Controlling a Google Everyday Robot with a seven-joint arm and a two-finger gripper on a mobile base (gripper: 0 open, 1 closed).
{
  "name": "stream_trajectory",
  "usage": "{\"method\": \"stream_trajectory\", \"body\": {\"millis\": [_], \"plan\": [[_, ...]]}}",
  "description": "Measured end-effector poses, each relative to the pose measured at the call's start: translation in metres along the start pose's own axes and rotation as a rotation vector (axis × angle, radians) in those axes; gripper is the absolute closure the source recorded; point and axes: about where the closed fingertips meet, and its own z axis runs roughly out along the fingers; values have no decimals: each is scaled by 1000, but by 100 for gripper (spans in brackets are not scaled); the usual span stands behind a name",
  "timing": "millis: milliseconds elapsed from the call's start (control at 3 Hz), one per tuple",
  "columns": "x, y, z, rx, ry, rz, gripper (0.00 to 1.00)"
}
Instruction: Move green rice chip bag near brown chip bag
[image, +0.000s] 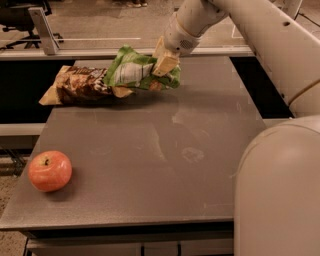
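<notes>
At far tabletop (165, 165) edge, hand (165, 63) opening at right end of green bag (131, 71). Bag low, left end overlapping brown bag (77, 85): goal spot looks reached, release under way. Lone apple (50, 171) front-left, well apart, no obstacle.

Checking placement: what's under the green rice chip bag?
The green rice chip bag covers the right end of the brown chip bag; anything else beneath is hidden. The gripper is opening at its right side.

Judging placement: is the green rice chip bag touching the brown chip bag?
Cannot tell: the camera view has the green rice chip bag, being released at its right end by the gripper, overlapping one end of the brown chip bag, hiding any gap.
</notes>
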Motion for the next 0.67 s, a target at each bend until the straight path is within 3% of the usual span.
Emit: {"method": "stream_trajectory", "body": {"millis": [667], "plan": [[-1, 0, 7, -8, -2, -1, 12]]}}
